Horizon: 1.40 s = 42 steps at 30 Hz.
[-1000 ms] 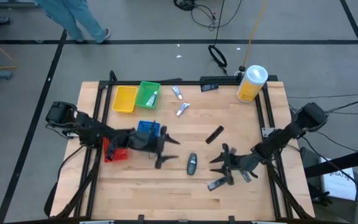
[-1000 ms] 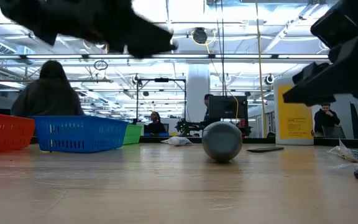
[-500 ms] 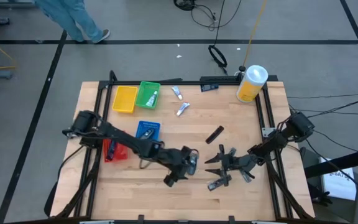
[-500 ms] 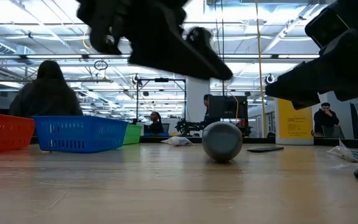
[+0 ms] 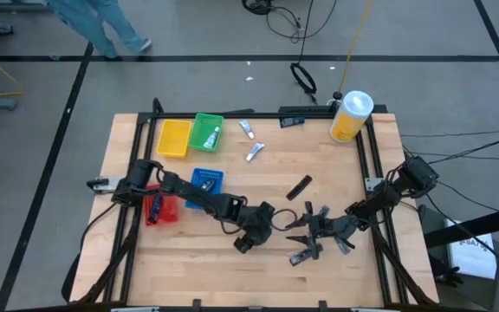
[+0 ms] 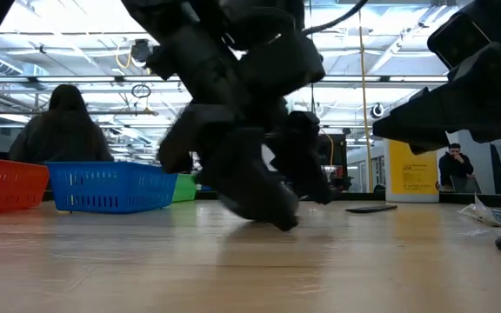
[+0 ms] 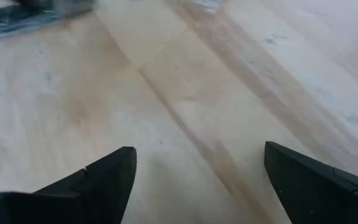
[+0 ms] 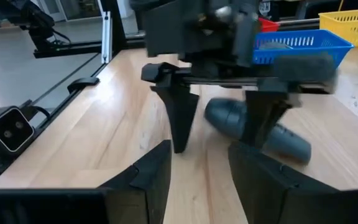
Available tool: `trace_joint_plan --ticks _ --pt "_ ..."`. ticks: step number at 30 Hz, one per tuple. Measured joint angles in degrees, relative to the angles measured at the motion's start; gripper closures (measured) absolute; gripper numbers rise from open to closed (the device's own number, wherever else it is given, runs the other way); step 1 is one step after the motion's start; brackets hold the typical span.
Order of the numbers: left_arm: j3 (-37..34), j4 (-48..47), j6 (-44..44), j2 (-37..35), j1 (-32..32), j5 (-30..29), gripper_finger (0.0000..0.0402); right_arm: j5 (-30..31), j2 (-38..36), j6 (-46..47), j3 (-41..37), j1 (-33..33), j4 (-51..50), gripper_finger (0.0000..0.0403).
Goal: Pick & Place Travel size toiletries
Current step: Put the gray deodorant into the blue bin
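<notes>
Left gripper (image 5: 261, 227), jaws open, is just next to the rounded grey toiletry (image 8: 253, 129) beside the right gripper (image 5: 306, 232), jaws open; probably rigid and slippery, best pinched mid-body.

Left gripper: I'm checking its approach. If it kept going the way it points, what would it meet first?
Most likely the bare table: the left gripper is open with only wood between its fingers. The grey oblong toiletry lies just beside it.

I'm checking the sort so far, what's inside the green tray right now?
The green tray holds one small white tube with blue-green marks, lying against its right side. The rest of its floor shows bare green; nothing else is visible inside.
</notes>
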Motion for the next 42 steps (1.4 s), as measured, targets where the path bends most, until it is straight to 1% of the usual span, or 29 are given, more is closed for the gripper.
trace_joint_plan --ticks 2,5,9,13,15,16,18,21,25,28,31,34,36,40,42 --pt "0.0 -0.4 -0.7 0.1 0.5 0.4 0.0070 0.0 0.0 0.0 0.0 0.0 0.0 0.0248" --pt "0.0 -1.1 -4.4 -0.4 0.7 -1.4 0.0084 0.0 0.0 0.2 0.0 0.0 -0.2 0.0248" --pt "0.0 -4.5 -15.4 -3.6 -0.3 -8.0 0.0095 0.0 0.0 0.3 0.0 0.0 -0.2 0.0248" --pt "0.3 -8.3 -27.3 -7.4 -3.4 -19.7 0.0098 0.0 0.0 0.2 0.0 0.0 -0.2 0.0248" --pt "0.2 -10.5 -34.0 -7.5 -4.9 -24.5 0.0096 0.0 0.0 0.2 0.0 0.0 -0.3 0.0248" --pt "0.2 -10.7 -37.6 -7.3 -5.5 -25.8 0.0095 0.0 0.0 0.2 0.0 0.0 -0.3 0.0248" --pt "0.2 -11.3 -44.1 -6.7 -6.2 -26.4 0.0095 0.0 0.0 0.2 0.0 0.0 -0.2 0.0248" --pt "0.0 -10.9 -51.0 -5.3 -6.7 -28.3 0.0097 0.0 0.0 0.2 0.0 0.0 0.0 0.0248" --pt "-0.4 -13.0 -54.6 -3.3 -7.1 -32.5 0.0107 -0.2 0.0 0.4 0.0 0.1 -0.1 0.0248" --pt "-0.4 -14.1 -55.9 -2.6 -6.8 -33.0 0.0121 -0.2 0.0 0.5 0.0 0.1 -0.1 0.0248" --pt "-0.4 -14.2 -56.5 -2.7 -6.9 -33.4 0.0150 -0.2 0.0 0.6 0.0 0.1 -0.2 0.0248" --pt "-0.4 -15.5 -56.6 -2.8 -6.9 -33.6 0.0194 -0.2 0.0 0.5 0.0 0.1 -0.2 0.0248" --pt "-0.4 -18.1 -57.2 -2.9 -6.9 -33.8 0.0221 -0.1 0.0 0.5 0.0 0.1 -0.2 0.0248" --pt "-0.4 -27.6 -61.3 -5.4 -7.5 -36.0 0.0222 -0.1 0.0 0.5 0.0 0.1 -0.2 0.0248" --pt "-0.6 -33.7 -64.3 -8.7 -8.2 -38.1 0.0222 -0.1 0.0 0.4 0.0 0.1 -0.2 0.0248"
